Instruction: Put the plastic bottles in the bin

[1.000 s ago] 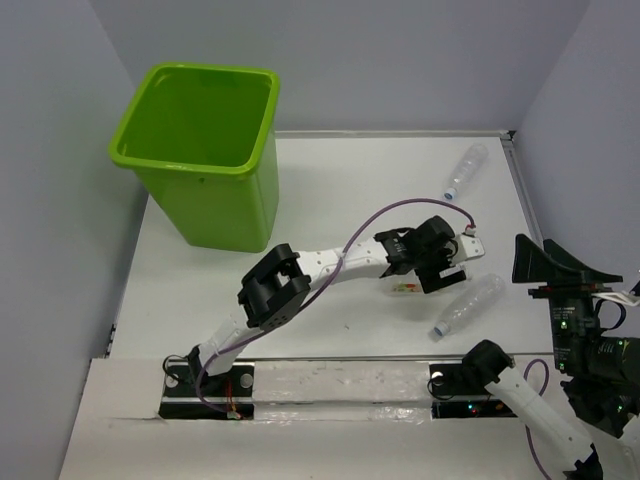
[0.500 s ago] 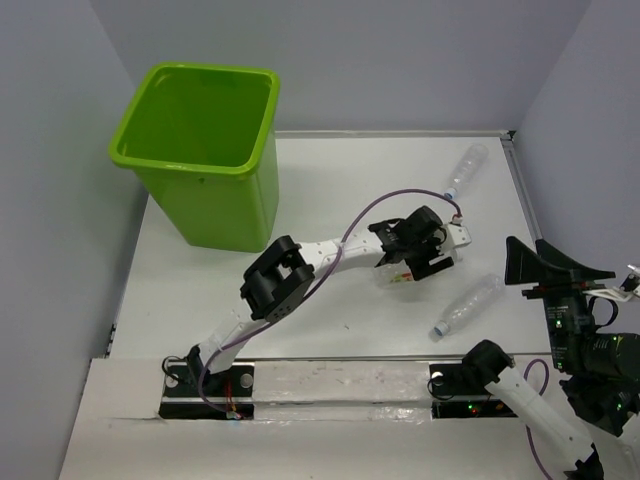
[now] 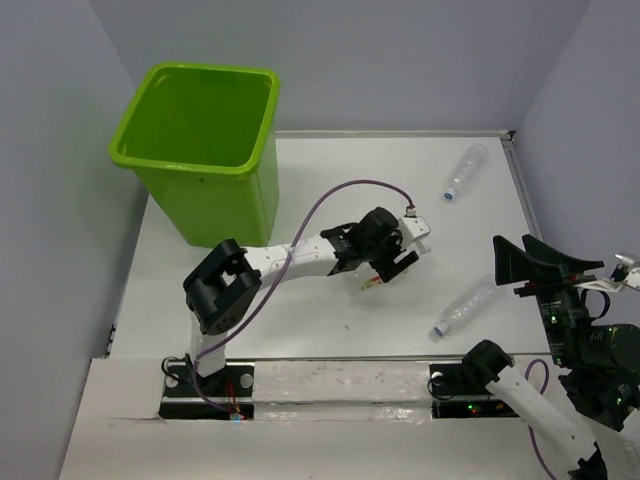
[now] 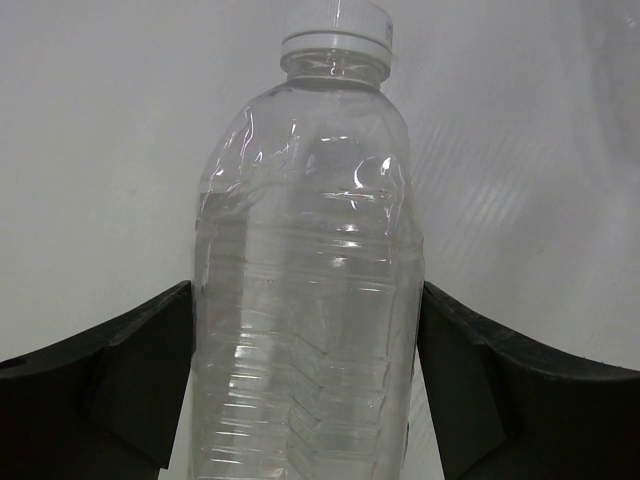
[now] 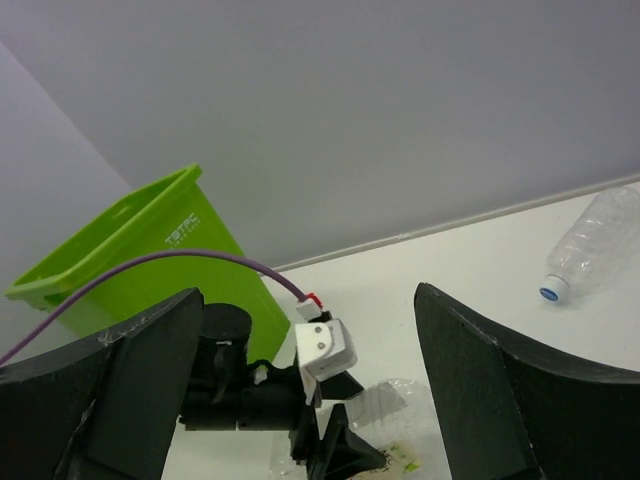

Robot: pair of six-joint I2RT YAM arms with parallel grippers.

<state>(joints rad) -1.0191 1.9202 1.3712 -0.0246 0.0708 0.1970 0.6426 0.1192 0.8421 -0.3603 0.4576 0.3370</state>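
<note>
Toward the far left corner of the bench (image 3: 330, 170) stands one bin (image 3: 215, 205), lime green and upright, its inside showing plain green walls; three plastic bottles are in view, all outside it; one clear white-capped bottle (image 4: 305, 290) is clamped between the left jaws near the middle of the bench, right of the bin; a second bottle (image 3: 466, 169), blue-capped, lies on its side near the far right edge; a third bottle (image 3: 468, 306) lies at the near right, well apart from the bin; the right jaws stand wide apart, holding nothing, over the bench's right side.
</note>
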